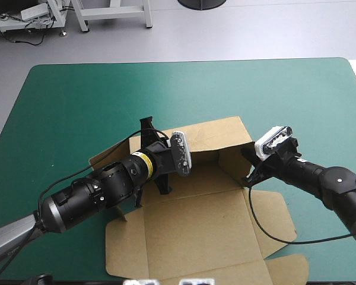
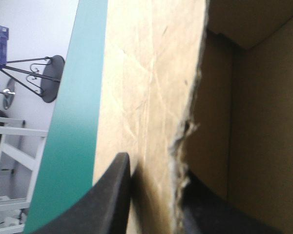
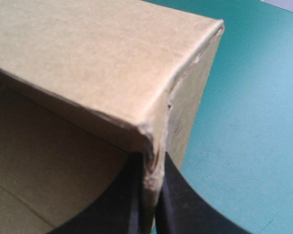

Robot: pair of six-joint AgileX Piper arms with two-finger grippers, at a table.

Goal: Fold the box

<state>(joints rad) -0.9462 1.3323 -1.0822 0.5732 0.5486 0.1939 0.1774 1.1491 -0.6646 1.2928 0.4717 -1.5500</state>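
The box (image 1: pixel 196 219) is plain brown. The table cover (image 1: pixel 77 101) is teal-green. The left gripper (image 2: pixel 154 168) and right gripper (image 3: pixel 150 161) are black.

bright even light, soft shadow inside the box (image 1: pixel 196 214)

Black left arm (image 1: pixel 101 190) bore a yellow band (image 1: pixel 141 160); right arm (image 1: pixel 320 178), at 4 o'clock, a white dot (image 1: pixel 339 176); right gripper (image 3: pixel 149 163) had black fins.

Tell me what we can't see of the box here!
High view: the left arm covers the box where its jaws open around a wall.
High view: the nearest flap runs off the bottom edge.
Left wrist view: the wall fills the middle of the picture; most of the box is cut off.
Right wrist view: the raised wall hides the box's far side.
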